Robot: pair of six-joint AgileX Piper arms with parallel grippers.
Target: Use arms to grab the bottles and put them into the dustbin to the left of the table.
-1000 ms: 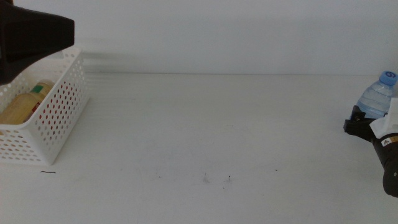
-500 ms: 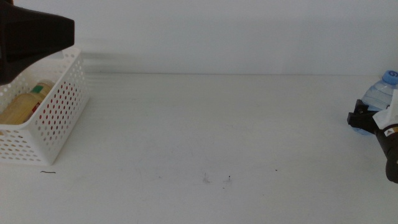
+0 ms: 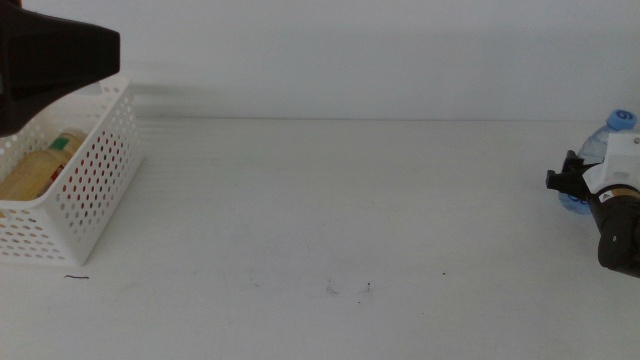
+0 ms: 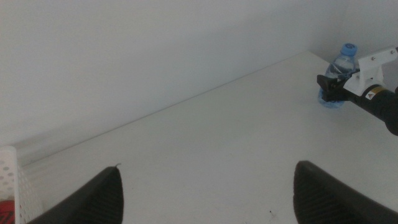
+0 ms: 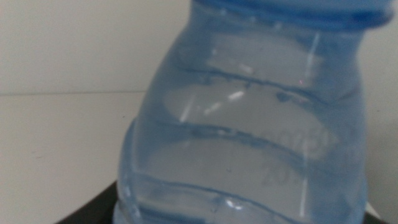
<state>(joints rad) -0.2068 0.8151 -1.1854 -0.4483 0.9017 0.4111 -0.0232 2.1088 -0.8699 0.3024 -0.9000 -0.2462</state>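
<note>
Over the last second the right gripper has closed in around the water bottle at far right, jaws clamped on it, while the left gripper waits with jaws apart.

A small clear water bottle with a blue cap stands upright at the table's right edge. The yellow tea bottle lies inside the white perforated dustbin at the left edge.

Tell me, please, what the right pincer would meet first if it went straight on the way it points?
The water bottle: it fills the right wrist view, and the right pincer is already at its base at the table's right edge. Actual contact is already made.
</note>
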